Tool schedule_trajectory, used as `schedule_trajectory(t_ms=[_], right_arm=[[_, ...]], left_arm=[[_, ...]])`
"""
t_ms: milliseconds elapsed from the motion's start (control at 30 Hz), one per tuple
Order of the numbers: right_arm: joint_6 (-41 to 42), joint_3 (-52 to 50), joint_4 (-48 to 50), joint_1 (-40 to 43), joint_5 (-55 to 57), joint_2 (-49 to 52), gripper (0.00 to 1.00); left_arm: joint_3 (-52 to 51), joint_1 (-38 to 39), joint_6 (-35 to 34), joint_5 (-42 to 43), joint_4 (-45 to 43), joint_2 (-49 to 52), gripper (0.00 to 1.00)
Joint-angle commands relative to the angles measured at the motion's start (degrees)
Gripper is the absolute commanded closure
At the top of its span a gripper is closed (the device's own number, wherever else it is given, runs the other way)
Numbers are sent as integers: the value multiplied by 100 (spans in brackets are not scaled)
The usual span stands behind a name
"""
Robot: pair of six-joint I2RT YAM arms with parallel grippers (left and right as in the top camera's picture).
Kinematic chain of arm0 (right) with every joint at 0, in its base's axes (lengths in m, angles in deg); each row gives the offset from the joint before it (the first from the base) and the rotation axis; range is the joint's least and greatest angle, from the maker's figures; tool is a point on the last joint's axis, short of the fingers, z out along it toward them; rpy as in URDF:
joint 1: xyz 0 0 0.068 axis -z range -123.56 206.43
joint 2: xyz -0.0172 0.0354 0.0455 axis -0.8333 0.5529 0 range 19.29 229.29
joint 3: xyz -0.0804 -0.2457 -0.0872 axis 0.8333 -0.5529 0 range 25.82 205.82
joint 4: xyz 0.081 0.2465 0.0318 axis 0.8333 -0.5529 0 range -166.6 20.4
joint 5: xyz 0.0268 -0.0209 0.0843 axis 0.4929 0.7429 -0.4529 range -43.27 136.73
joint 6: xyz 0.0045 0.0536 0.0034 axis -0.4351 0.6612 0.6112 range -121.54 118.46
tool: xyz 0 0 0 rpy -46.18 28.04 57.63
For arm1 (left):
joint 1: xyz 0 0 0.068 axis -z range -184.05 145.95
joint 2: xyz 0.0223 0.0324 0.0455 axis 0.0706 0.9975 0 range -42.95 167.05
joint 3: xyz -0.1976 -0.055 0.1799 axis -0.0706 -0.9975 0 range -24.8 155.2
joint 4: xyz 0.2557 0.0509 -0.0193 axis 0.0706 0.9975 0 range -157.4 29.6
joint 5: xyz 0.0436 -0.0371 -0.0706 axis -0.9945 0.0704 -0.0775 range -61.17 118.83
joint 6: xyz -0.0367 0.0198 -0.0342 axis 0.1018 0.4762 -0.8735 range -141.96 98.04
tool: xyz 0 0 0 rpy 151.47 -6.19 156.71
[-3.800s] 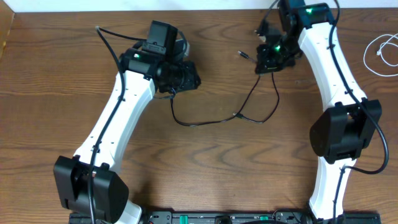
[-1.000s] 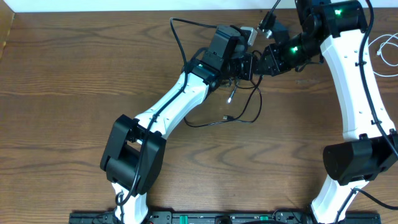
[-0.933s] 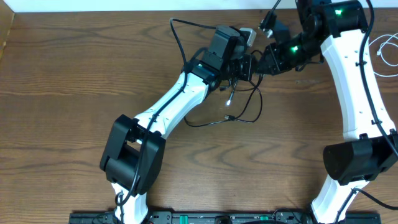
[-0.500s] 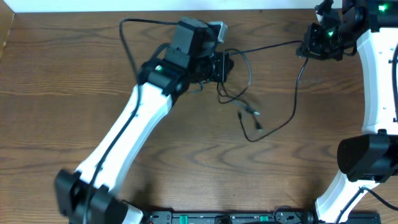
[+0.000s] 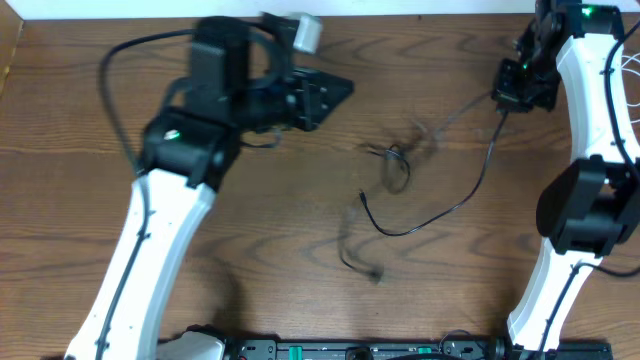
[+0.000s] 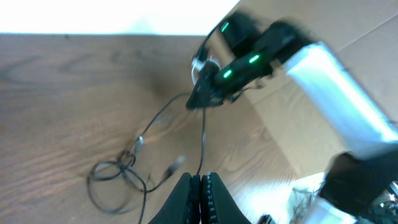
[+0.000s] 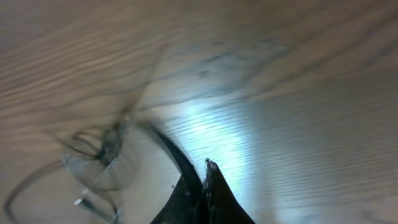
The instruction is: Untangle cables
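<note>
A thin black cable (image 5: 478, 190) hangs from my right gripper (image 5: 505, 95), which is shut partway along it at the upper right. It curves down and left across the table. A small blurred tangle of black cable (image 5: 393, 165) lies mid-table, and a blurred loose piece (image 5: 358, 262) lies lower down. My left gripper (image 5: 335, 92) is shut at the upper left, apart from the tangle, with nothing seen between its jaws (image 6: 200, 183). The left wrist view shows the tangle (image 6: 118, 171) and the hanging cable (image 6: 203, 140). The right wrist view shows the held cable (image 7: 168, 149) at the jaws (image 7: 205, 177).
A white cord (image 5: 634, 95) peeks out at the right table edge behind the right arm. The table's back edge meets a white wall. Both arm bases stand at the front edge.
My left arm has risen, away from the cables. The black cable once stretched between both grippers now hangs only from the right one. The tangle has dropped mid-table.
</note>
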Motion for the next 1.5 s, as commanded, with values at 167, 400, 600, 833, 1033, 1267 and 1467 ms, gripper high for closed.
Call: schedule_trajectory(t_ms=[167,400,600,833,1033,1267,1467], right_arm=[[-463,37,-245,153,-79,249,98],[-1862,39,-343,90,-1707,197,31],[-3239,42,-577,-26,-3104,-85,15],[-3388,-140,-682,-490,-2546,-79,18],[-3392,-1106,-105,-1003,-2142,-79,36],[-4100,-2031,315,-1497,-2024,-79,51],[-4015,-1679,109,-1703,-2124,-138,99]], left_arm=[[44,-286,-153,382,-13,-107,92],[44,52,-74,-133,278,529,93],[44,481,61,-866,393,1191,93],[44,649,37,-1014,354,2094,92],[44,466,39,-1062,352,2288,93],[44,170,37,-1056,378,2286,92],[44,149,39,-1056,439,2286,92]])
